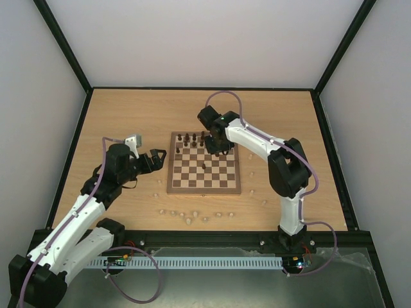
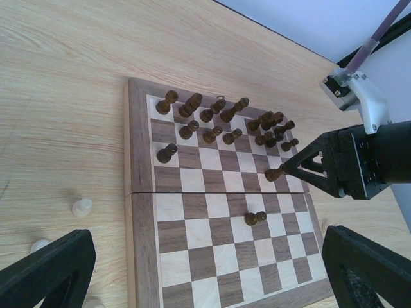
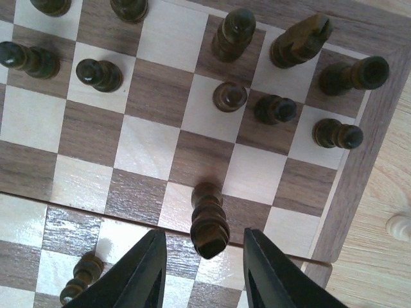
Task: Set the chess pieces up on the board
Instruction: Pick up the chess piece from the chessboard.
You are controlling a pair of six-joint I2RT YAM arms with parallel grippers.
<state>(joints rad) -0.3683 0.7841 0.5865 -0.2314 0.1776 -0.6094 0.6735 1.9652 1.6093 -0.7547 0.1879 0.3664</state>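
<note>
Right gripper (image 3: 203, 234) straddles 1 dark piece (image 3: 209, 218) (untouched) — left gripper (image 2: 209, 236) wide.

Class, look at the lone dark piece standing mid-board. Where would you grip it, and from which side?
Probably pinch the lone dark piece just under its round head, coming straight down from above: it seems to stand upright, with bare squares of the board all round.

Dark chessmen (image 2: 190, 106) on board (image 2: 136, 160) (cream chessmen (image 2: 81, 206) beside).
</note>
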